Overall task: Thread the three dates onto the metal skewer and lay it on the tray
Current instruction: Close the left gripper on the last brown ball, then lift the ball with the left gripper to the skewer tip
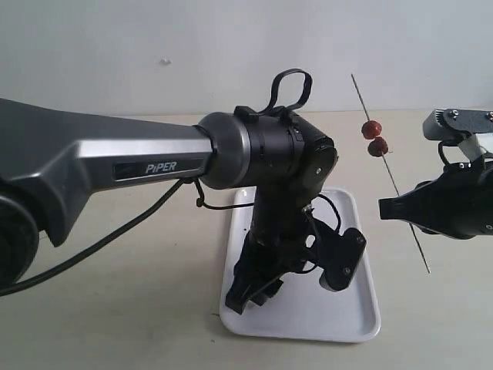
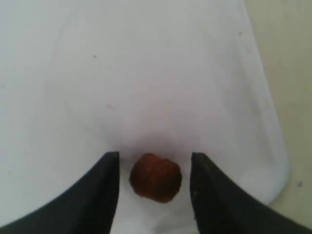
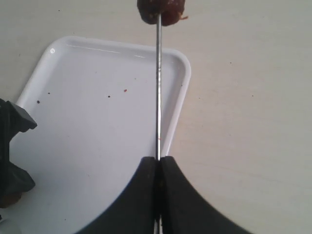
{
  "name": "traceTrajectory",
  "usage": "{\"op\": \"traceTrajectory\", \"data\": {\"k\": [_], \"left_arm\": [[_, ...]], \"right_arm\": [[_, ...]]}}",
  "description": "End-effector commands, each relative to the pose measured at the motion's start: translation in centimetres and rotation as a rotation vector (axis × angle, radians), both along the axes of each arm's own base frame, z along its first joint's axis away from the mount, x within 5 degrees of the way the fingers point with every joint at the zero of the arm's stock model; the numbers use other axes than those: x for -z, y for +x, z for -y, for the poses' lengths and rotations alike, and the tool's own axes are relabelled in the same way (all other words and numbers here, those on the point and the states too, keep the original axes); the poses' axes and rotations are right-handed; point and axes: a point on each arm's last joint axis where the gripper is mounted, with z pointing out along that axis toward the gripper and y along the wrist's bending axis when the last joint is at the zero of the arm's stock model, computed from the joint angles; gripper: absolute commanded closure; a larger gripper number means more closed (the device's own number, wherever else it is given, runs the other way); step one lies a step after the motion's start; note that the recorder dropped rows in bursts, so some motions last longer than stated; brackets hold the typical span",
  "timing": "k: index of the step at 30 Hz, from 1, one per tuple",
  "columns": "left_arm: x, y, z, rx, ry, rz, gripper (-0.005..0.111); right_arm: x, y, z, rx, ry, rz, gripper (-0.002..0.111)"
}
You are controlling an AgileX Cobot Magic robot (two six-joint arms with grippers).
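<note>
My right gripper [image 3: 157, 160] [image 1: 387, 206] is shut on the metal skewer [image 1: 389, 167] [image 3: 158, 87], holding it slanted in the air right of the tray. Two dates [image 1: 375, 137] are threaded on its upper half; the lower one [image 3: 161, 10] shows at the edge of the right wrist view. The third date [image 2: 156, 177] lies on the white tray [image 1: 347, 308] [image 2: 146, 73] [image 3: 97, 126]. My left gripper [image 2: 154, 163] [image 1: 266, 287] is down over the tray, open, one finger on each side of that date with a gap to each.
The tray lies on a pale tabletop [image 1: 115, 308] in front of a white wall. The left arm [image 1: 139, 166] stretches across the left half of the exterior view and hides much of the tray. A few dark specks [image 3: 108, 96] dot the tray.
</note>
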Motion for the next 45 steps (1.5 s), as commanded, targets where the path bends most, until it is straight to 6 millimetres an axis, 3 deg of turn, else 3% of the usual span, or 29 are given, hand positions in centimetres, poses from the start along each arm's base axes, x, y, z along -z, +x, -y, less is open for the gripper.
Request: {"op": "traceTrajectory", "data": {"k": [1,10,16,24,29,33,41,45], "left_arm": [[-0.2,-0.3,-0.2,0.007,0.033,-0.015,0.061],[-0.2,-0.1,-0.4,0.044,0.057,0.004,0.061],[-0.2,-0.3,-0.3,0.040,0.046,-0.011,0.077],[-0.2,-0.4,-0.2,0.034,0.034,-0.020,0.070],[-0.2,-0.4,-0.2,0.032,0.027,-0.022,0.092],[-0.2,-0.4,-0.3,0.033,0.045,-0.027,0.093],[-3.7,1.1,-1.3,-0.051,-0.059,0.032,0.093],[-6.2,2.8,-2.2,-0.163,-0.214,0.039,0.093]], "right_arm": [[-0.1,0.0,0.0,-0.006,-0.005,0.006,0.108],[-0.1,0.0,0.0,-0.006,-0.005,0.006,0.108],[-0.1,0.0,0.0,-0.006,-0.005,0.006,0.108],[-0.1,0.0,0.0,-0.006,-0.005,0.006,0.108],[-0.1,0.0,0.0,-0.006,-0.005,0.006,0.108],[-0.1,0.0,0.0,-0.006,-0.005,0.006,0.108],[-0.1,0.0,0.0,-0.006,-0.005,0.006,0.108],[-0.2,-0.1,-0.3,-0.036,0.022,0.002,0.108]]}}
